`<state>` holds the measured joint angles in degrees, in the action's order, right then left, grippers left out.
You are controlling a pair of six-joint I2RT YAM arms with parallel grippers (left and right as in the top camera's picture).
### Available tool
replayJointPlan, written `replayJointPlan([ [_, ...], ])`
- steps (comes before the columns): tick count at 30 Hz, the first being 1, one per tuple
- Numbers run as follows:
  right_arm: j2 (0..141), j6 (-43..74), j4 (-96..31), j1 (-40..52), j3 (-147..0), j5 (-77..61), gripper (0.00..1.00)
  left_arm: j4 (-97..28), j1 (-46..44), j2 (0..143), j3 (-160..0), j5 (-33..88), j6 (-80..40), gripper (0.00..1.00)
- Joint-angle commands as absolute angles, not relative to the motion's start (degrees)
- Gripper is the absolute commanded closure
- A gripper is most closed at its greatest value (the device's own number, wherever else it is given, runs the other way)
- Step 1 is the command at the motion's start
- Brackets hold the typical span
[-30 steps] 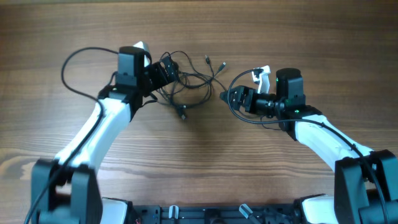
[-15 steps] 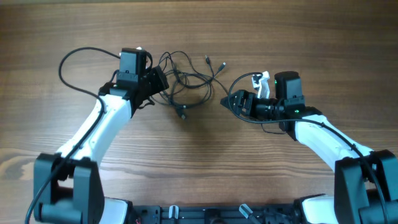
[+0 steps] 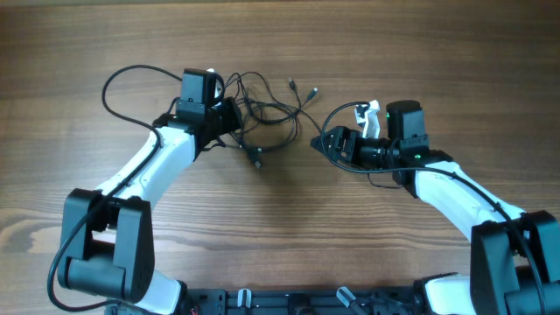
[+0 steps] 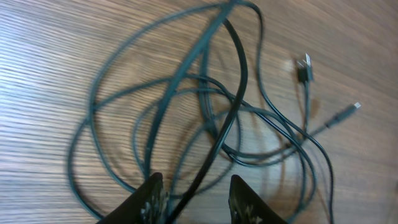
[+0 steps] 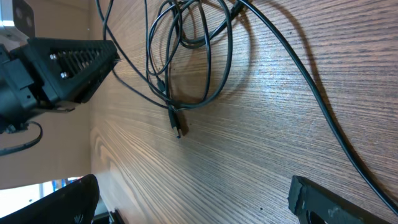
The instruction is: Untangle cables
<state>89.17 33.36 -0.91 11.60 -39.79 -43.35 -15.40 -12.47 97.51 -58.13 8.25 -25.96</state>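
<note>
- Left pincer point(image 4: 196, 182) is half-closed over the cables point(image 4: 214, 121). One dark strand runs straight up between its jaws, but there is a clear gap on both sides, so nothing is gripped yet.
- The rest of the tangle fans out ahead of its fingertips, with two small plugs point(image 4: 303, 67) lying far out to the fingertips' right.
- Right pincer point(image 3: 325, 140) stands wide and empty, facing the tangle from the other side and well apart from it.
- Risk: several loops cross just ahead of the left fingertips. If the jaws close there they may catch two strands, and a pull would tighten the knot.
- Risk: with nothing pinning the far side, the whole bundle may slide across the table point(image 3: 280, 227) as one lump.
- Risk: a thin cord could slip out of the pads if the jaws close off-centre.
- Against a second ago: the left jaws were wide and have come in a good deal, and the left wrist has dropped closer to the cables.
- The right arm has barely shifted, and the cables lie much as they did.
</note>
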Motion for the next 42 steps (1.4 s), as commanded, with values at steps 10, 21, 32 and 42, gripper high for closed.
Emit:
replayJointPlan([
  [10, 89.69, 33.43, -0.99, 11.84, -40.01, -42.46, 0.0, -15.29, -14.41, 100.12, -57.76, 10.0, -25.26, 0.62],
  [21, 89.69, 33.43, -3.97, 11.84, -40.01, -42.41, 0.0, -16.16, -13.08, 86.61, -59.92, 13.74, -25.67, 0.96],
  [32, 89.69, 33.87, 4.82, 11.84, -40.01, -58.06, 0.0, -15.51, -13.13, 59.81, -59.92, 25.1, -25.67, 0.96],
  [42, 89.69, 39.16, 32.99, 18.55, -40.05, -61.58, 0.0, -12.91, -13.13, 62.78, -59.92, 33.19, -24.88, 0.96],
])
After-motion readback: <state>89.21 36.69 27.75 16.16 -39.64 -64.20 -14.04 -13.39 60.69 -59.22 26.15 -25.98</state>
